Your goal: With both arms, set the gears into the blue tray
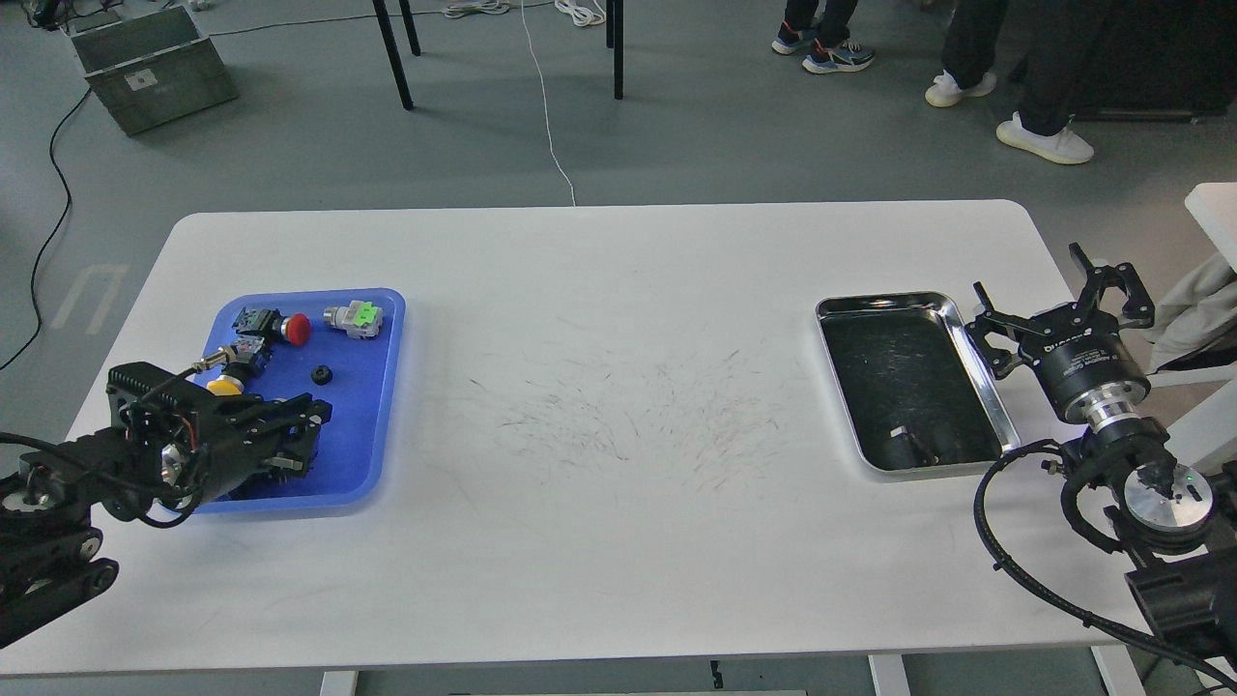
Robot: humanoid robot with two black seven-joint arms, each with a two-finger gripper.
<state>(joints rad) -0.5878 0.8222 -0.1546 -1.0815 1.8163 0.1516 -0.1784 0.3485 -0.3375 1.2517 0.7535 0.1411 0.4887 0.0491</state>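
Gears are barely seen: one small black gear (321, 374) lies inside the blue tray (382, 406) at middle left, just above and right of the left gripper (300, 440). That gripper is held low over the tray's lower half; its jaw state cannot be told. The right gripper (1053, 304), at far right beside the steel tray (981, 372), is spread open and empty.

White lettering is showing on the black collar of the right gripper (1063, 300), but it is too small and tilted to read. A pale label is sitting on the grey crate (155, 66), its print illegible.
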